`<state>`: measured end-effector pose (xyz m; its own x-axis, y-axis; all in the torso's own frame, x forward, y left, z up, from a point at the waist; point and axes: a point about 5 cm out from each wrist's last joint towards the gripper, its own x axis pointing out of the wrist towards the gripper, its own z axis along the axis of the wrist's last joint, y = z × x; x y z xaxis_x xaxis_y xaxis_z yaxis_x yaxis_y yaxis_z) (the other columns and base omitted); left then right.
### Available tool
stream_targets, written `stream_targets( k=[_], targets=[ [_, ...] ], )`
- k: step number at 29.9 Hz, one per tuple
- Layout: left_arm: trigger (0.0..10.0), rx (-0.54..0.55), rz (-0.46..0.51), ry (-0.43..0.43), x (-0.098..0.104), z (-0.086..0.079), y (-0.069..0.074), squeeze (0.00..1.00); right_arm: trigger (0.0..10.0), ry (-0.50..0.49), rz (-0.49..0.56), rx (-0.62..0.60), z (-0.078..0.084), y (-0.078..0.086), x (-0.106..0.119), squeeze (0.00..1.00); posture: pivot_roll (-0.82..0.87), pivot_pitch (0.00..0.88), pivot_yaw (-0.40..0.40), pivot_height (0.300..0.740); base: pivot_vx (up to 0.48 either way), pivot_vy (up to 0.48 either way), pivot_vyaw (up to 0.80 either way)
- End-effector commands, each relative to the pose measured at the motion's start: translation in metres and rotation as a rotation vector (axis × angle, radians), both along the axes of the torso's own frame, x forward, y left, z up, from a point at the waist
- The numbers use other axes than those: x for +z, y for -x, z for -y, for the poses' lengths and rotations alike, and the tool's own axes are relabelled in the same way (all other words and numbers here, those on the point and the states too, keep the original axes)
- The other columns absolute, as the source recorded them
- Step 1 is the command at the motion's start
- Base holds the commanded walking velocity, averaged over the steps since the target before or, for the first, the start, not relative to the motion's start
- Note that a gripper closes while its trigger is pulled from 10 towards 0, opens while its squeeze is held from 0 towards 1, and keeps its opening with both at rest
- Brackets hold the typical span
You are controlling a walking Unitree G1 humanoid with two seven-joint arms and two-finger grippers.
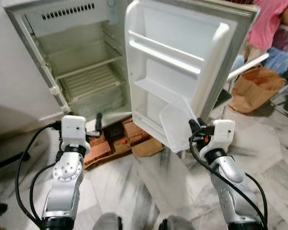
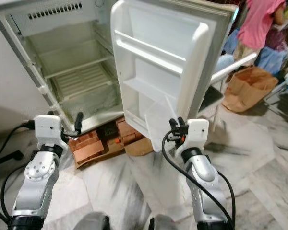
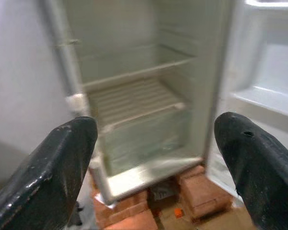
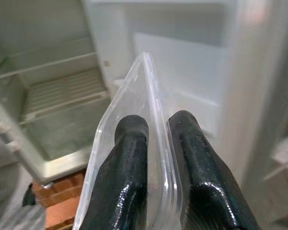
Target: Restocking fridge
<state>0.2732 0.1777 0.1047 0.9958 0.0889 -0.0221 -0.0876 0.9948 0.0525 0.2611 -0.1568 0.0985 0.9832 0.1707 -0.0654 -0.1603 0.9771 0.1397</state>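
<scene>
Clear plastic tray (image 1: 176, 128) pinched on its rim by right gripper (image 4: 156, 139), held before open fridge door (image 1: 173, 57). Left gripper (image 3: 156, 143) wide open, empty. Carrying step; next, slotting onto shelf (image 1: 89, 67).

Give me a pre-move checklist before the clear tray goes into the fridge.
1. Fridge door open: ok.
2. Right pincer clamped on the clear plastic tray rim: ok.
3. Left pincer open and holding nothing: ok.
4. Wire shelf inside bare, ready to receive: ok.
5. Tray clear of the door's lower bin: cannot tell, they overlap in the eye views.
6. Bricks under the fridge steady: cannot tell.
</scene>
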Motion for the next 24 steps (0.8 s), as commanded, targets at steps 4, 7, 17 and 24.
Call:
stream_targets(
  k=[4, 7, 17, 24],
  targets=[
    [10.0, 0.109, -0.055, 0.054, -0.0069, -0.016, 0.0009, 0.0, 10.0, -0.003, 0.06, 0.066, -0.0132, -0.0072, 0.0123, 0.0, 0.0, 0.068, -0.009, 0.74, 0.0, 0.24, 0.17],
    [10.0, 0.118, -0.06, 0.061, -0.0057, -0.0165, -0.0009, 0.0, 10.0, -0.006, 0.064, 0.063, -0.0137, -0.0076, 0.0134, 0.0, 0.0, 0.068, -0.009, 0.74, 0.0, 0.0, 0.8],
    [10.0, 0.059, -0.055, 0.036, -0.0101, -0.0201, -0.0015, 0.0, 10.0, -0.017, 0.067, 0.058, -0.0161, -0.0114, 0.0143, 0.0, 0.01, 0.07, -0.009, 0.74, 0.0, 0.0, 0.77],
    [10.0, 0.04, -0.072, 0.027, -0.013, -0.0169, -0.001, 0.0, 10.0, -0.019, 0.071, 0.053, -0.0152, -0.0118, 0.0152, 0.0, 0.0, 0.07, -0.014, 0.74, 0.037, 0.0, 0.0]
  ],
)
